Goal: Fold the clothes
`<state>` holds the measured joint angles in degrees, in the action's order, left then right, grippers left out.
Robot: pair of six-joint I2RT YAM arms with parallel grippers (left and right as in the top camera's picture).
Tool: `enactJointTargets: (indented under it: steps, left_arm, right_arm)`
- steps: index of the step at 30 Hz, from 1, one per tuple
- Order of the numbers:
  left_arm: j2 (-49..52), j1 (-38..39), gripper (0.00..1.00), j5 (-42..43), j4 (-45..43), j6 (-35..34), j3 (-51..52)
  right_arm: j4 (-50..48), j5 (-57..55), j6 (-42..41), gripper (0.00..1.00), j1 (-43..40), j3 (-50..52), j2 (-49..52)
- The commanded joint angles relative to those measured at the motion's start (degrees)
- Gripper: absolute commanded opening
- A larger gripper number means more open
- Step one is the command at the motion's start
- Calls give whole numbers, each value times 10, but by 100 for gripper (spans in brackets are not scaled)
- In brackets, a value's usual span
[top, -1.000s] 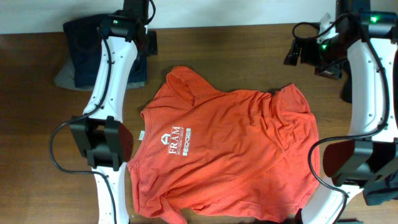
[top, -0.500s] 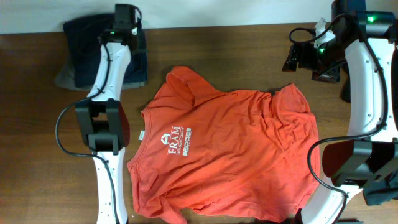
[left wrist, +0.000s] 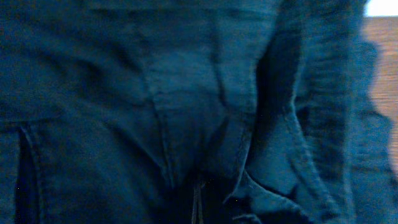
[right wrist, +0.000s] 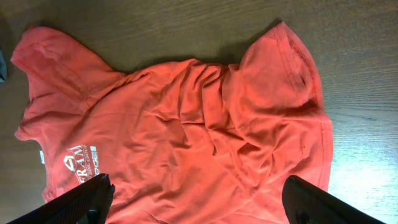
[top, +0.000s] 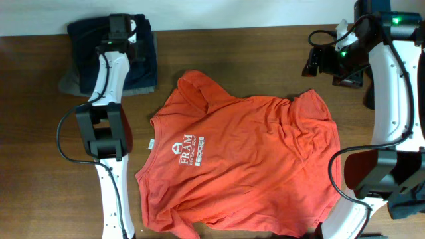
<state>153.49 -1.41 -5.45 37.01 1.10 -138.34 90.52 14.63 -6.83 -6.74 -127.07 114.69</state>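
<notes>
I work above a dark brown wooden table (top: 252, 60) with fine grain, edged at the far side by a plain pale strip (top: 232, 13), and light leaves a whitish sheen (right wrist: 367, 143) on the wood below my right wrist.

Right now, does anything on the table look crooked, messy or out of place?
The orange-red T-shirt lies spread out but skewed to the edges of the table, with wrinkles bunched across its middle. It is not squared up for a fold. Nothing looks spilled or torn.
</notes>
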Motion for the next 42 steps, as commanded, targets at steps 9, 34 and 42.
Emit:
enactJointTargets:
  steps: [9, 34, 42]
  left_arm:
    - [56, -99, 0, -14, 56, 12, -1]
    - [-11, -125, 99, -13, 109, 10, -61]
    - [-117, -92, 99, 175, 185, -25, -73]
  right_arm:
    - [4, -1, 7, 91, 4, -2, -14]
    - [3, -2, 6, 99, 4, -2, -10]
    - [3, -4, 7, 99, 3, -2, -7]
